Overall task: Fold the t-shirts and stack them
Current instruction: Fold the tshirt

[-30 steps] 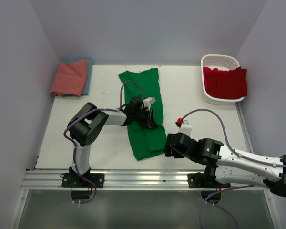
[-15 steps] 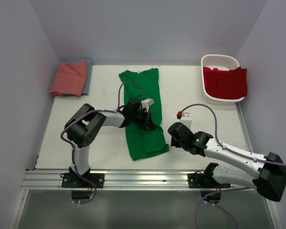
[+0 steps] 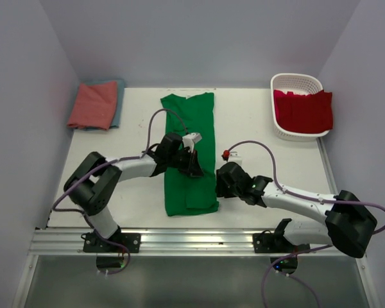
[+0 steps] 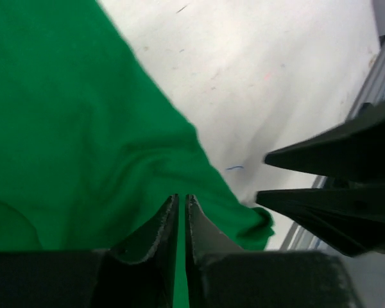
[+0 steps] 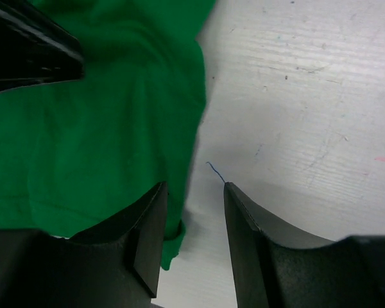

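The left claw [image 4: 178, 200] is nearly closed, with only a thin slit between its fingers. It points down at the green t-shirt [image 3: 187, 128], and green shows through the slit. Whether any cloth is pinched there cannot be told. In the top view this claw [image 3: 196, 168] sits over the middle of the shirt, toward its right edge.

The right claw [image 5: 194, 186] stands at a middling gap with nothing clamped. It straddles the shirt's right edge, one finger over the green cloth [image 5: 102, 128] and the other over the bare white surface [image 5: 308, 96]. From above, it [image 3: 219, 185] is just beside the shirt's near right corner, close to the left claw.

Both claws' own bodies cover the cloth under them in the top view, so contact with the fabric is hard to judge. The left wrist view cuts off most of the shirt. The right claw's fingers [image 4: 333, 186] show there only as dark wedges.

The green t-shirt lies flat as a long narrow strip. Its long axis runs from the near edge of the surface toward the far edge, leaning slightly. Which end is the neck cannot be made out.

A salmon-pink t-shirt [image 3: 93, 104] lies folded on a teal-blue t-shirt [image 3: 119, 96] at the far left corner. A red t-shirt [image 3: 303, 110] hangs over the rim of the white basket [image 3: 295, 78] at the far right.
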Available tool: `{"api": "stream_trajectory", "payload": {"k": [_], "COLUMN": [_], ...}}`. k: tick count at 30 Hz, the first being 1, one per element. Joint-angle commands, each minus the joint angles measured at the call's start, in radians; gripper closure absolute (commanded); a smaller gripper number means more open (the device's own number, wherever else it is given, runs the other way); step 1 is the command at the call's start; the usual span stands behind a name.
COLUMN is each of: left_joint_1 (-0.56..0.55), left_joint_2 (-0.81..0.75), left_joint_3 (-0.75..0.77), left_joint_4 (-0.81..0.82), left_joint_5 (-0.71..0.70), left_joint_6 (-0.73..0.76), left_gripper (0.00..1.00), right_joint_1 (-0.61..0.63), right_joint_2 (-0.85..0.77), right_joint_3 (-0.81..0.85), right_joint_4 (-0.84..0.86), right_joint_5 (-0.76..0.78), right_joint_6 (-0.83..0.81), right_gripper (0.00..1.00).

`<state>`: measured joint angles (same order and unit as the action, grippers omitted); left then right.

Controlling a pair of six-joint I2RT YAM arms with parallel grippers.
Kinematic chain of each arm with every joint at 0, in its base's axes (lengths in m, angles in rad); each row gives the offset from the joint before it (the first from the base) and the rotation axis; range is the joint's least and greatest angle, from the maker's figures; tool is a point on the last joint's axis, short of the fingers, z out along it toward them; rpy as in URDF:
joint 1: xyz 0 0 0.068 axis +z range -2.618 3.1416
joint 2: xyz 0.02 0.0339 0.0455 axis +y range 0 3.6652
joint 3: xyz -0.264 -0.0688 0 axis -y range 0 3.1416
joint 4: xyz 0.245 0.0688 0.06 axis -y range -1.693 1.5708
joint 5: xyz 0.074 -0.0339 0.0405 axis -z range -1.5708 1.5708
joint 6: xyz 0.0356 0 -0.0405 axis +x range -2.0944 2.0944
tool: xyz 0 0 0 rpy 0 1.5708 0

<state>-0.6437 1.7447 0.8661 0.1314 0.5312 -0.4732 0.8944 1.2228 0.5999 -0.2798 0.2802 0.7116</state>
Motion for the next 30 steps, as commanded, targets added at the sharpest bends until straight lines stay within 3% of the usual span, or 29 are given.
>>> {"api": "stream_trajectory", "payload": {"k": [1,5,11,18,25,30], "left_joint_1": [-0.030,-0.037,-0.037,-0.037,-0.037,-0.039], "left_joint_2": [-0.210,-0.461,-0.691,-0.728,-0.680,-0.682], "left_joint_3": [-0.018,-0.123,-0.360,-0.567,-0.642,-0.668], "left_joint_4": [-0.019,-0.104,-0.274,-0.190,-0.079,-0.085], "left_joint_5": [-0.035,-0.143,-0.264,-0.234,-0.208,-0.177], "left_joint_6": [0.012,-0.036,-0.122,-0.174,-0.183,-0.191], "left_gripper": [0.83,0.65,0.62,0.62,0.63,0.63], "right_joint_1": [-0.005,-0.005,-0.002,0.003,0.006,0.012], "right_joint_2": [0.001,-0.022,-0.049,-0.063,-0.025,0.003], "right_joint_3": [-0.006,-0.031,-0.068,-0.081,-0.094,-0.118], "right_joint_4": [0.062,0.050,0.045,0.044,0.077,0.142], "right_joint_5": [-0.071,-0.102,-0.180,-0.203,-0.220,-0.257], "right_joint_6": [-0.015,0.003,0.037,0.054,0.072,0.109], "right_gripper": [0.55,0.54,0.55,0.55,0.57,0.59]}}
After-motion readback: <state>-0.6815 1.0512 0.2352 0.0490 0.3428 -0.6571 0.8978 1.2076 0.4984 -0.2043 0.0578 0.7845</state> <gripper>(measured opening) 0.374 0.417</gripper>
